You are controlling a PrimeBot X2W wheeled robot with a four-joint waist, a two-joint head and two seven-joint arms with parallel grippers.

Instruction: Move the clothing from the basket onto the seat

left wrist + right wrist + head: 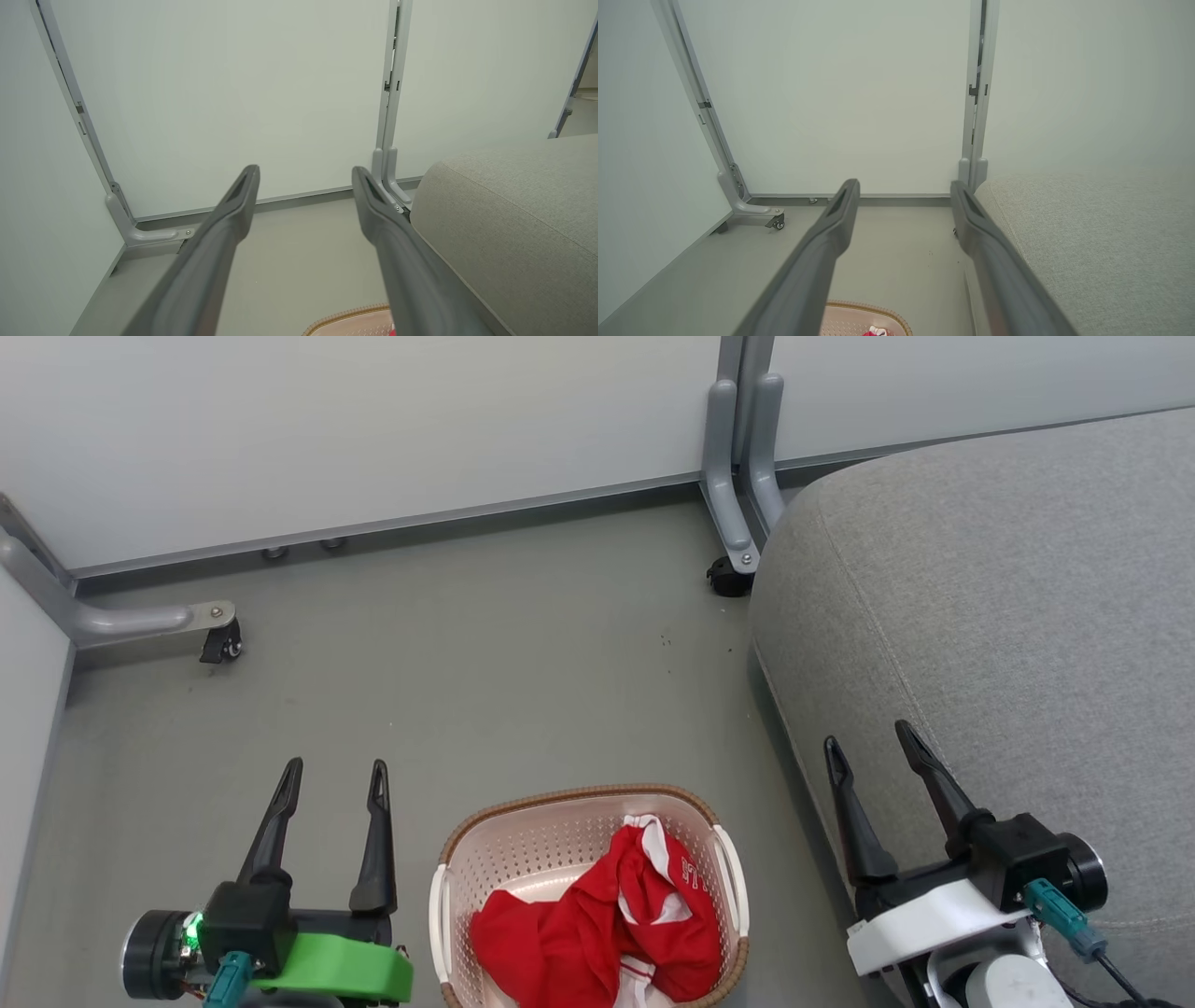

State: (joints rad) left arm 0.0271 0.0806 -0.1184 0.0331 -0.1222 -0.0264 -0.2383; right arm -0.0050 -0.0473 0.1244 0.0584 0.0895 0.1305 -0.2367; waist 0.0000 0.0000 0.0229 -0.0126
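The left gripper stood with its two dark fingers spread wide and nothing between them, hanging over the grey floor just to the left of the basket. The right gripper was likewise spread wide and empty, its fingers over the near edge of the seat, to the right of the basket. The basket sat on the floor between the two grippers, close beside the seat's rounded front edge, its near end cut off by the bottom of the head view. The clothing lay bunched inside it, red with white stripes and small white lettering, heaped toward the basket's right side and nearer the robot than either set of fingertips. Neither gripper touched the clothing or the basket. In each wrist view the basket's brown rim showed low between or beside the fingers.
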